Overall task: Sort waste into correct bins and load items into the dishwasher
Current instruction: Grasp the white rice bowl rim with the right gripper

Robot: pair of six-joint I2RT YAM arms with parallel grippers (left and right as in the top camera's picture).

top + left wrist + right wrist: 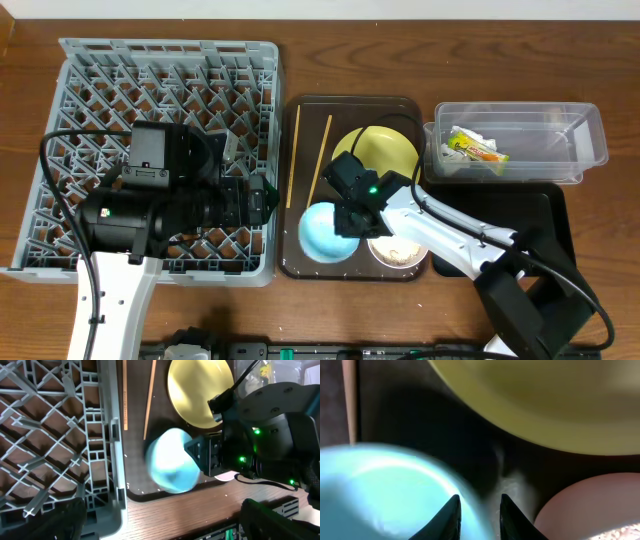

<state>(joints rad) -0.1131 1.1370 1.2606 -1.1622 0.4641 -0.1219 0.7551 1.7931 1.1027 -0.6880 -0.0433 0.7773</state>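
Observation:
My right gripper [350,218] [479,510] is part open at the rim of the light blue bowl [322,235] [172,467] [380,490], one finger inside and one outside. The bowl is over the brown tray's front. Beside it are the yellow plate [385,150] [197,390] [545,400] and the white bowl [398,252] [595,505] with whitish grains in it. Two chopsticks [320,155] [150,395] lie at the tray's left. My left gripper [265,200] [160,516] is open and empty over the grey dish rack's [160,70] [50,435] front right corner. The white cup is out of view.
The dark brown serving tray [300,262] sits between the rack and the bins. The clear tub [590,130] at the back right holds the green-and-yellow wrapper [472,147] and white paper. The black tray [550,200] lies in front of it, partly under my right arm.

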